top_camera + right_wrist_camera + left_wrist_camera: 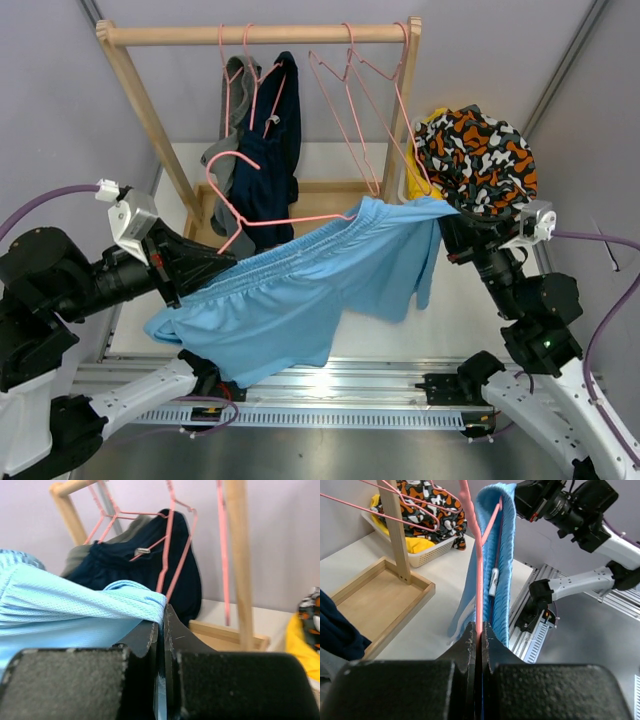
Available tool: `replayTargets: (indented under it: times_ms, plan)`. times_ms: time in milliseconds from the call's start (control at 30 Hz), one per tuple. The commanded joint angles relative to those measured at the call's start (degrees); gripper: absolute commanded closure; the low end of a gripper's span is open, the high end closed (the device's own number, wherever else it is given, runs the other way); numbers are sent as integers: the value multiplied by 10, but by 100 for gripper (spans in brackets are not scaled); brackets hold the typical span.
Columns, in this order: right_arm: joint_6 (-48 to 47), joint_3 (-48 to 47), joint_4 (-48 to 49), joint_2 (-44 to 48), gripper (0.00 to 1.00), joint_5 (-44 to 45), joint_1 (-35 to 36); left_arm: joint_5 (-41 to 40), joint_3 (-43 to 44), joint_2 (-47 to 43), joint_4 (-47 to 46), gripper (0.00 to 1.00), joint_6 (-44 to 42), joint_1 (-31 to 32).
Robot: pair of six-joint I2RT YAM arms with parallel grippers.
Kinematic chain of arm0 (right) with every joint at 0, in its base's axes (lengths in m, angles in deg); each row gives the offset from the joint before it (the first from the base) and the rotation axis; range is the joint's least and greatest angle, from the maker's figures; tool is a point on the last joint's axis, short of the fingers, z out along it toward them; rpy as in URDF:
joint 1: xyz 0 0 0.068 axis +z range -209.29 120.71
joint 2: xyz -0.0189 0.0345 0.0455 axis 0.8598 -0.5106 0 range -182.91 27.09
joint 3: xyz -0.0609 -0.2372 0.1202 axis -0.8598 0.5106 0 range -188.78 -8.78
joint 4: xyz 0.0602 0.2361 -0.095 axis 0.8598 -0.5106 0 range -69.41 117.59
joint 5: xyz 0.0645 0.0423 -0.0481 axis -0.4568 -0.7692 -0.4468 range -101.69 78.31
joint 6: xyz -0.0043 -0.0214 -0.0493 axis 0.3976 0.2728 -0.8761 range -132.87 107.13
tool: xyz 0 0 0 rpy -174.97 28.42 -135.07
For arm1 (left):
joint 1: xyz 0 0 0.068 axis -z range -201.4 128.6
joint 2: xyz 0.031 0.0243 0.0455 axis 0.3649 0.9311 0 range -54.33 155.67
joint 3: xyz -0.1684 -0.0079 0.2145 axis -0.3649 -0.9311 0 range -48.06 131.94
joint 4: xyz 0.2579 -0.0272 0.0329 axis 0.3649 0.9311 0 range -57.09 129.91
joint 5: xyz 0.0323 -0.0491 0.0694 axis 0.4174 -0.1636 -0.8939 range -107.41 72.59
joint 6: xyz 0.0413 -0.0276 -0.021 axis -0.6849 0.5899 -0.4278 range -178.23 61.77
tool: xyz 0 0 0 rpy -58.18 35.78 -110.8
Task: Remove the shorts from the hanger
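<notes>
Both grippers clamped, shorts strung between them.
My left gripper (479,630) is pinched on the pink hanger (477,580), and my right gripper (161,617) is clenched on the blue shorts (300,290) at their far-right corner. Shorts are in mid-air, long axis near-left to far-right. I'd judge the right arm should pull rightward, off the hanger.
</notes>
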Motion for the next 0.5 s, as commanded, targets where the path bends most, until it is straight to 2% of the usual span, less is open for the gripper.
replayTargets:
  times_ms: [0, 233, 467]
  plan:
    - [-13, -20, -24, 8, 100, 82, -52, -55, 35, -16, 2, 100, 1, 3]
    - [40, 9, -63, 34, 100, 81, -138, -92, 52, -28, 15, 100, -1, 3]
    - [49, 34, -88, 66, 100, 94, -145, -111, 85, -9, 18, 100, -4, 3]
